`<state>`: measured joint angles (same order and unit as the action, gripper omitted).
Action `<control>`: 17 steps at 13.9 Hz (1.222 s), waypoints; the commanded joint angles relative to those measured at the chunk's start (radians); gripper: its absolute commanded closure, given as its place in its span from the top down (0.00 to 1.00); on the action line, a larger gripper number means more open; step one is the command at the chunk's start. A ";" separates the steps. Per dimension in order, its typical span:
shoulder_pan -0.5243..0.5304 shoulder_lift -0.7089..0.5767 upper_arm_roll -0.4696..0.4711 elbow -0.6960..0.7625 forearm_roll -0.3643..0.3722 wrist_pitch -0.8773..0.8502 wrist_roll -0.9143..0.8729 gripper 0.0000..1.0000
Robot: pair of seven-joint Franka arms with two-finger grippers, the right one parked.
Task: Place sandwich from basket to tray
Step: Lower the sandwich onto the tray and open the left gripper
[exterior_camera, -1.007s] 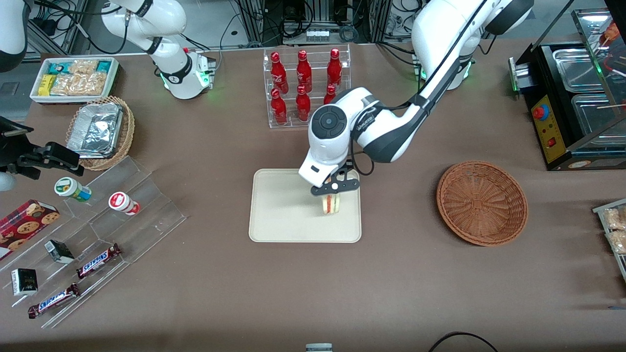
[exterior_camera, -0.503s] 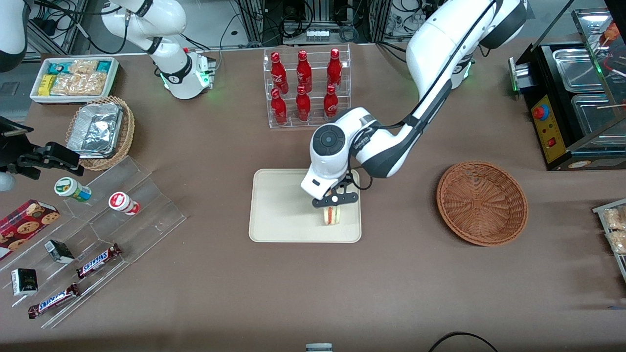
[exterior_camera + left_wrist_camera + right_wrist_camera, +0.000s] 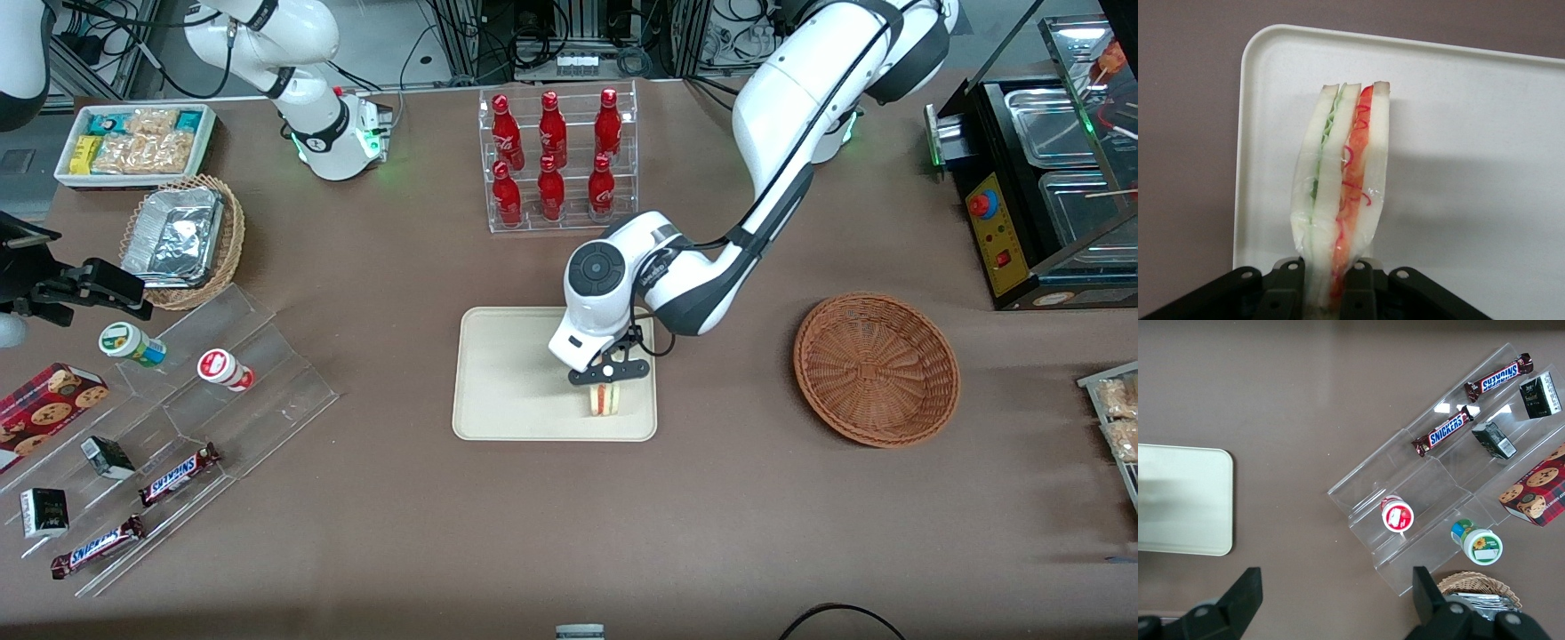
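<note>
Sandwich (image 3: 604, 401) stands on edge on the tray (image 3: 507, 382), near its basket-side rim. Gripper (image 3: 608, 373) pinches it from above. Basket (image 3: 876, 368) sits well apart.

Left arm reached down over the desk, hand closed on a load

The left arm is stretched from its base toward the front camera, bent at the elbow, with the wrist turned downward. The hand (image 3: 607, 384) is held low, pointing straight down, well apart from the arm's base. Its two dark fingers (image 3: 1288, 283) are pressed in from either side against the sandwich (image 3: 1341, 193), which is clamped upright between them.
</note>
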<state>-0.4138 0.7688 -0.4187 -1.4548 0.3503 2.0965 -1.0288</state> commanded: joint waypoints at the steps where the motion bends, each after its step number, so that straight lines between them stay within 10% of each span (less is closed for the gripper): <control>1: -0.013 0.021 0.008 0.017 0.030 0.011 -0.016 0.19; 6: -0.016 0.040 0.008 0.017 0.029 0.031 -0.016 0.23; 13: -0.016 0.037 0.006 0.019 0.027 0.031 -0.014 0.95; 17: -0.014 -0.029 -0.002 0.019 0.022 0.011 -0.066 1.00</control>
<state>-0.4160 0.7906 -0.4231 -1.4372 0.3598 2.1271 -1.0459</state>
